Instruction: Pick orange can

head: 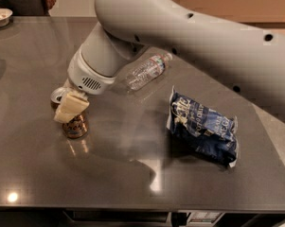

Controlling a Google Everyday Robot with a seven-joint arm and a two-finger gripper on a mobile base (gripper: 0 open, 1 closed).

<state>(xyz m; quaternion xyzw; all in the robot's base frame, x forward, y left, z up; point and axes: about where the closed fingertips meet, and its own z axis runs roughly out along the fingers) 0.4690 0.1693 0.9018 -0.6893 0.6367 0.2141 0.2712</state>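
Currently, the gripper (69, 109) is lowered directly against the orange can (75, 126), which appears to rest on the dark table (132, 183) left of the plastic bottle (146, 71); grip closure cannot be determined, and lifting remains outstanding.
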